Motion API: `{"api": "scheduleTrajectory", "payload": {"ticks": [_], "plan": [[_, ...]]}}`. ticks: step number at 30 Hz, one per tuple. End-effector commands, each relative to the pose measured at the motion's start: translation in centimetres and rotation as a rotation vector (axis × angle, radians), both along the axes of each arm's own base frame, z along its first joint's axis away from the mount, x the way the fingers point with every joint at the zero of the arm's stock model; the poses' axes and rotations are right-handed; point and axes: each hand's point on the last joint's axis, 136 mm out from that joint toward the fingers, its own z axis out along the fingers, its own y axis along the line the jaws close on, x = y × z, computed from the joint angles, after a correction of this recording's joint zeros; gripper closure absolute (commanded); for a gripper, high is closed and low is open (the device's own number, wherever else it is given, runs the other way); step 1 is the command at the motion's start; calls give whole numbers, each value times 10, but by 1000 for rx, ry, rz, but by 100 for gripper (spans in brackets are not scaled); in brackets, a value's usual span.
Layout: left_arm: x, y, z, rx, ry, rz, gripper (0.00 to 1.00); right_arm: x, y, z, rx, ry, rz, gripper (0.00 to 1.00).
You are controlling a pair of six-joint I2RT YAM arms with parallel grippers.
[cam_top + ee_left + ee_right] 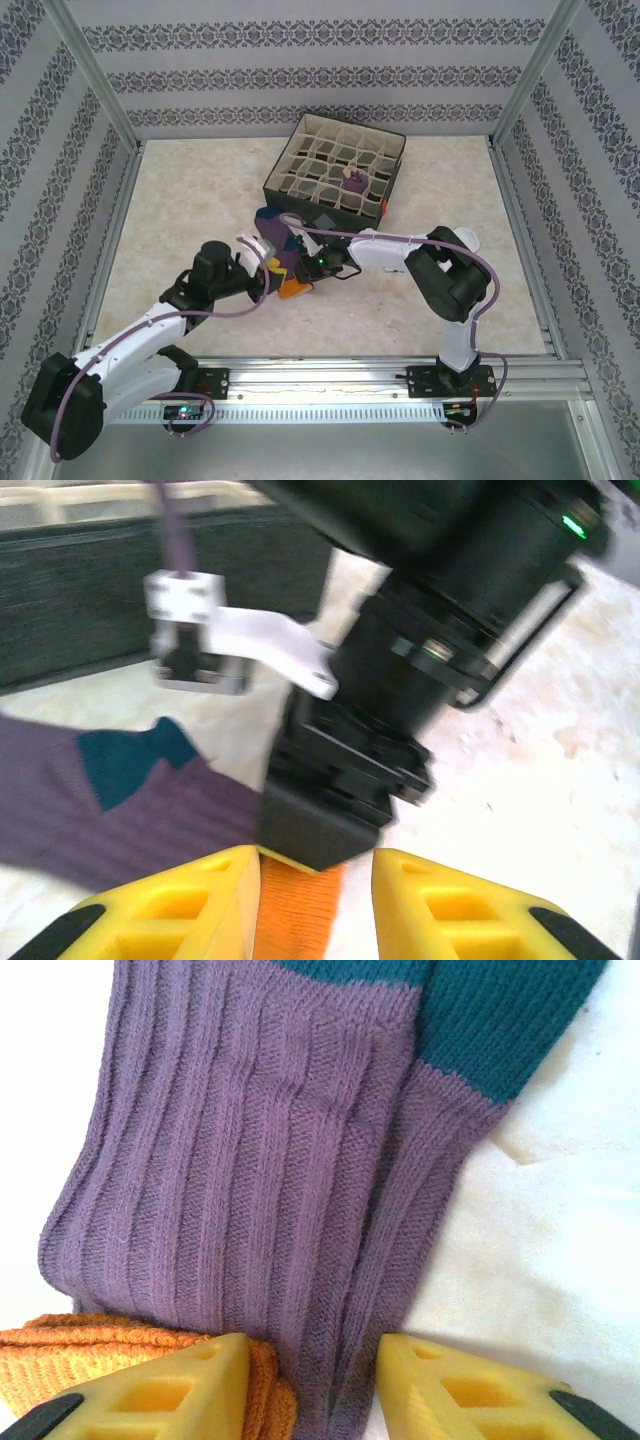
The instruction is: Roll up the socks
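The left arm reaches in from the near left corner of the table (180, 200), and the left gripper (262, 272) sits at the left side of the socks (278, 240). In its wrist view the left gripper (315, 865) is open: the 2 yellow fingers (200, 895) stand apart, with the orange cuff (295, 920) lying between them. The cuff is against the left finger, and bare table shows beside the right one.

The socks lie stretched out in the middle of the table, just in front of the box (320, 203). They are purple ribbed fabric (250, 1160) with a teal patch (500, 1020), flat on the table, and the orange cuff (293, 288) is at the near end. The left wrist view shows the purple leg (60, 810) running off to the left.

The right arm bends in from the right, and the right gripper (303, 268) meets the socks from that side, close to the left one. In its wrist view the right gripper (313, 1345) has its 2 fingers apart with purple fabric filling the gap. Bunched orange cloth (100, 1350) lies at the left finger. I cannot tell whether it squeezes the fabric or only rests over it.

The dark box with pale dividers stands behind, with 1 small purple bundle (355, 180) in a compartment.
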Motion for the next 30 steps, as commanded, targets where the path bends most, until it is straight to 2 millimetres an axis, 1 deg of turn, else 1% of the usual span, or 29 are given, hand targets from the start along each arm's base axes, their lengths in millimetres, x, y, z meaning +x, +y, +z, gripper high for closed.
{"api": "scheduleTrajectory", "payload": {"ticks": [1,5,6,7,11,15,17,18,21,25,28,30], "plan": [[-14,-18,-18,114,-161,-119,67,-26,-40,-46,-173,134,11,58],[-19,-27,-34,192,-194,-145,67,-27,-45,-48,-172,148,14,58],[-21,-33,-42,235,-211,-160,67,-27,-48,-49,-165,161,10,58],[-18,-38,-51,296,-246,-144,67,-30,-56,-52,-157,185,2,58],[-14,-45,-57,366,-325,-135,67,-33,-63,-54,-146,203,-7,59],[-11,-53,-74,423,-323,-153,67,-38,-69,-54,-138,217,-7,59],[-9,-56,-78,445,-346,-142,67,-41,-72,-54,-140,215,-7,59],[-6,-56,-78,458,-364,-127,66,-42,-74,-53,-144,214,-6,59],[3,-53,-69,465,-415,-52,66,-43,-80,-53,-158,209,-9,59],[10,-45,-59,451,-451,29,62,-44,-87,-51,-169,204,-16,59],[11,-47,-60,454,-445,23,61,-44,-91,-48,-176,202,-23,60],[8,-51,-68,472,-425,-11,61,-44,-95,-47,-177,204,-38,60]]}}
